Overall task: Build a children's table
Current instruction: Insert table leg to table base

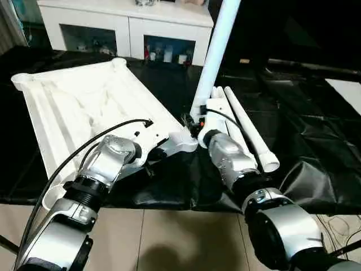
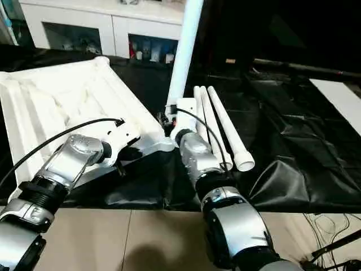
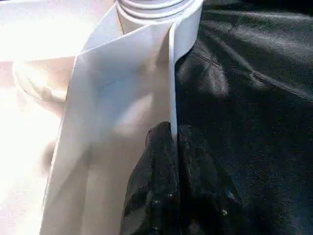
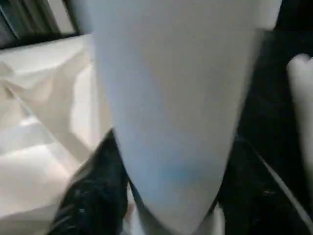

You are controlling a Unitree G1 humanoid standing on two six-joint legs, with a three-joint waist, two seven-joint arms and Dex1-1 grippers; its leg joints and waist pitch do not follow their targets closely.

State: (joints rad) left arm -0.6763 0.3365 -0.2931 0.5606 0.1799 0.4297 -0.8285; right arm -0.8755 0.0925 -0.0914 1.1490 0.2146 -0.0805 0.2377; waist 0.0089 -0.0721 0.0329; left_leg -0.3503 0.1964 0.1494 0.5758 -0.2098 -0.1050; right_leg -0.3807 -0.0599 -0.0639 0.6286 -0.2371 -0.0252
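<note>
Two claws at work, left claw (image 3: 172, 142) pinching tabletop (image 1: 84, 101) rim, right claw (image 4: 166, 196) gripping upright leg (image 1: 214, 56), no legible writing.

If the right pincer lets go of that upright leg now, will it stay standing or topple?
Probably apt to tip: the upright leg is long, slim and leans slightly, its foot at the tabletop's corner socket. It looks like stiff hollow plastic, likely light. Once down, it may roll like the round spare legs nearby.
</note>
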